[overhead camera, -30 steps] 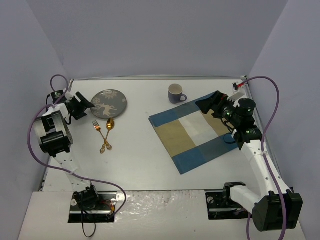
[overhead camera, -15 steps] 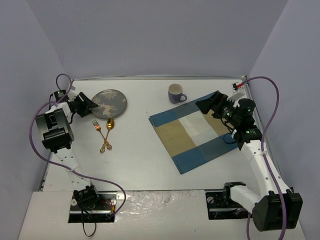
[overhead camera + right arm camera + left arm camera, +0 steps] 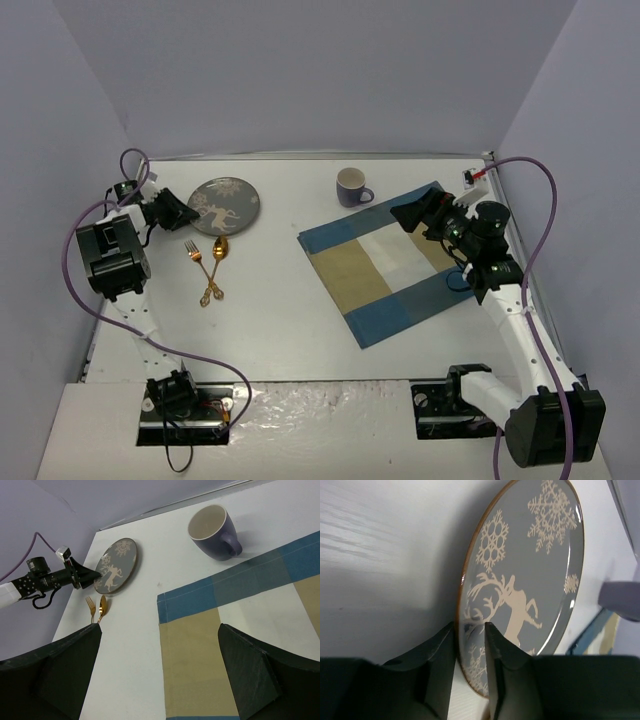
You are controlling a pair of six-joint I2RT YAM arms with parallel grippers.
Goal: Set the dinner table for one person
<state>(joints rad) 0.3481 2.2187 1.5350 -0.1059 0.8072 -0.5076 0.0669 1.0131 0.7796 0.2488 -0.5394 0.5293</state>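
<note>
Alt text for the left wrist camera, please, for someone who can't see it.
The left claw straddles the near rim of a grey plate with a cream reindeer and snowflakes, on the white dinner table. A blurred purple mug shows at right.

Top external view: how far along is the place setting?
Barely started: the placemat lies flat on the dinner table. In hand: the left gripper straddles the rim of the plate at far left; a firm grip isn't confirmed. The right gripper hangs open over the placemat's far corner. Left: plate, fork, spoon and mug all sit off the placemat.
</note>
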